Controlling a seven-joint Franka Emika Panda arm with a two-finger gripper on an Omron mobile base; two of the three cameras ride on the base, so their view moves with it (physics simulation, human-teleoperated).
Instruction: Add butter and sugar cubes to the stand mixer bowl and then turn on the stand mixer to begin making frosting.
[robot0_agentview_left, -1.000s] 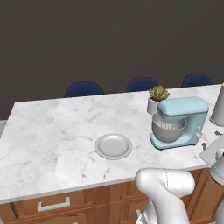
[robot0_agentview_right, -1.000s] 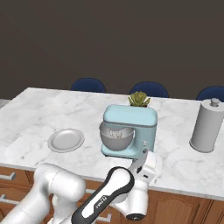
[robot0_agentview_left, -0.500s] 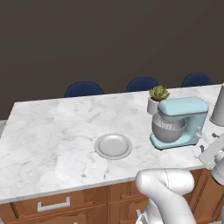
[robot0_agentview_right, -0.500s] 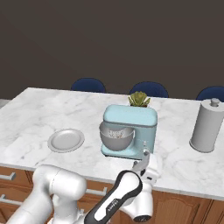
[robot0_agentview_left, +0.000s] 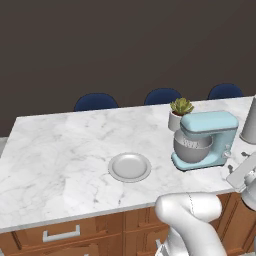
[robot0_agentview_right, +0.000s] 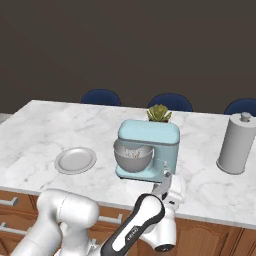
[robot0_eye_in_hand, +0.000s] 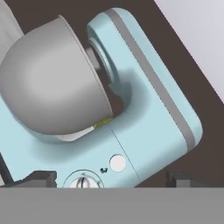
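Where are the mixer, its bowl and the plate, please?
mixer (robot0_agentview_right: 161, 135): right base view, on its blue head.
bowl (robot0_agentview_right: 133, 159): right base view, on its grey front wall.
plate (robot0_agentview_left: 129, 167): left base view, on its bare middle.

place: a home kitchen
bench (robot0_agentview_left: 65, 150): white marble top over wooden drawers
appliance: light blue stand mixer (robot0_agentview_right: 148, 149)
seating: blue chairs (robot0_agentview_left: 96, 102) along the far side
other: paper towel holder (robot0_agentview_right: 236, 144), potted plant (robot0_agentview_left: 179, 113)

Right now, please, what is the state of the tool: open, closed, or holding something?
Tool: open, holding nothing, facing the side of the stand mixer near its dial.
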